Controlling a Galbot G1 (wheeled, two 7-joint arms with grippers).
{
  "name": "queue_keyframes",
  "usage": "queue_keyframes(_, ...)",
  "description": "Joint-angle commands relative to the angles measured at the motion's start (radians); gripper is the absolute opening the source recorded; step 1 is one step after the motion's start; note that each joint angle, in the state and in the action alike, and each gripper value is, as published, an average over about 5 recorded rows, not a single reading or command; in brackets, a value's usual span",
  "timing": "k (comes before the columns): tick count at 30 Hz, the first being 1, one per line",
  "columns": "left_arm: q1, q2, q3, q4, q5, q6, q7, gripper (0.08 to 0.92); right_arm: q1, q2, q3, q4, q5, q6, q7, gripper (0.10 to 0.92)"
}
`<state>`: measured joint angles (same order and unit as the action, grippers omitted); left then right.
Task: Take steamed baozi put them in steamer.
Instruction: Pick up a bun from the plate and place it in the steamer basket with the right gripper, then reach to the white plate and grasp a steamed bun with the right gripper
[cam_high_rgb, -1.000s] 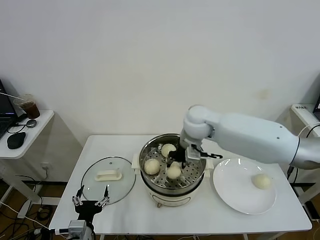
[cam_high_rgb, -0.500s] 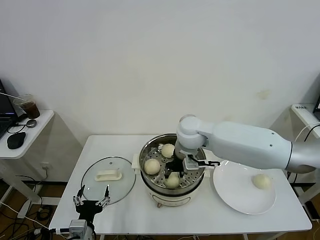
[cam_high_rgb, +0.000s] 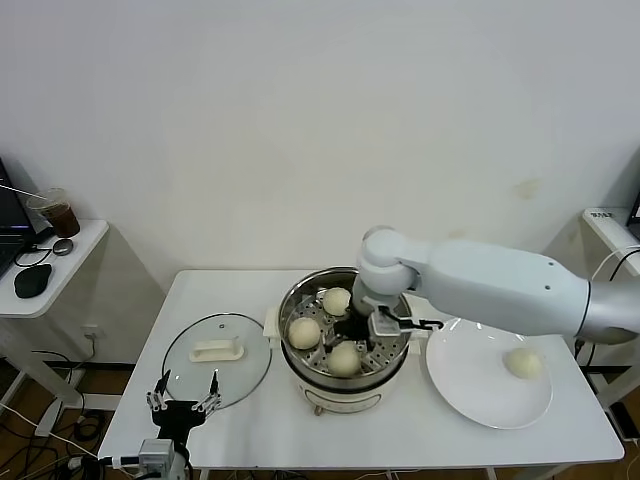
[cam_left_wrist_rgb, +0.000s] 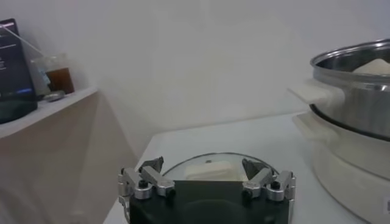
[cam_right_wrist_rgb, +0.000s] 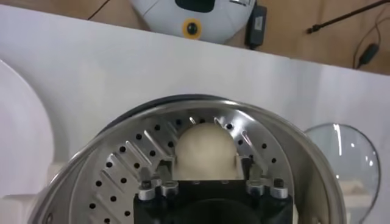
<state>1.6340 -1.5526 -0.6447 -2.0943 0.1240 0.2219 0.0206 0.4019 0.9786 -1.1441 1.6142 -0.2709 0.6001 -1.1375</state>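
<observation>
down inside the steamer the right gripper hangs over a bun. in the right wrist view its fingers sit on each side of that bun, spread wide, so the bun looks let go and rests on the tray with holes. two more buns lie on the tray, one near the back. the last bun waits on the plate, just beside the steamer.

what could go wrong? the fingers are very near the bun. if the arm lifts up crooked, a finger may drag the soft bun, roll it into the others or dent it. i think a sticky bun could also cling to a finger and ride up with it. the arm could bump the steel rim on the way out.

the buns are round, smooth and pale, like little domes, and look soft. the steamer is shiny steel on a white base. the plate is flat and white. the glass lid lies on the table.

the left gripper waits low by the lid, wide open, holding nothing.
</observation>
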Motion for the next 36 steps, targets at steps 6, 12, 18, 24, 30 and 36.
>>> queue_keyframes(6,-0.009,0.001,0.001,0.007,-0.002,0.001,0.004,0.823,0.148,-0.183,0.07,-0.013,0.346,-0.315,0.05,0.822)
queue_keyframes(12,-0.016,0.008,0.005,0.005,-0.02,0.007,0.014,0.823,0.162,-0.375,0.023,-0.064,0.694,-0.682,0.085,0.823)
queue_keyframes(18,-0.018,0.017,0.003,0.01,-0.028,0.011,0.019,0.823,0.014,-0.528,0.165,-0.124,0.554,-0.961,0.029,0.823)
queue_keyframes(24,-0.01,0.03,-0.005,0.004,-0.042,0.014,0.023,0.823,-0.197,-0.599,0.339,-0.186,0.339,-0.952,-0.07,0.823)
queue_keyframes(30,-0.002,0.037,-0.015,0.007,-0.046,0.015,0.027,0.823,-0.515,-0.612,0.603,-0.234,0.093,-0.861,-0.106,0.823)
queue_keyframes(36,0.008,0.039,-0.019,0.008,-0.045,0.016,0.027,0.823,-0.681,-0.571,0.753,-0.317,-0.036,-0.778,-0.118,0.823)
